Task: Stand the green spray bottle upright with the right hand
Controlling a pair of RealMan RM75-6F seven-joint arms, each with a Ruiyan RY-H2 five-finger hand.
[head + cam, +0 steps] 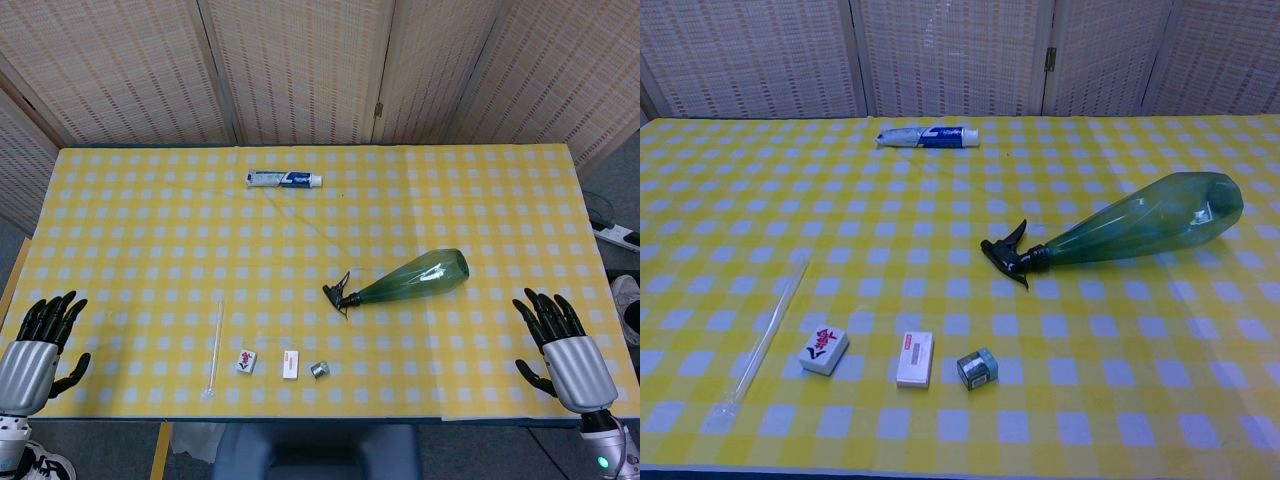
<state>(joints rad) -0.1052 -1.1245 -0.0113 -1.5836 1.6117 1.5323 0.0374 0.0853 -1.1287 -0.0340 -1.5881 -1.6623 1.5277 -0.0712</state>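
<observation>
The green spray bottle (418, 279) lies on its side on the bench (480, 190), well apart from the empty, spread-fingered right hand (556, 338); it looks light, smooth and roll-prone, best gripped around its wide body.

Green spray bottle (415, 279) (1140, 227) lies on its side on the yellow checked tablecloth, right of centre. Translucent green body, fat base pointing right and away, black trigger nozzle pointing left and toward the near edge. Not upright, nothing touching it.
</observation>
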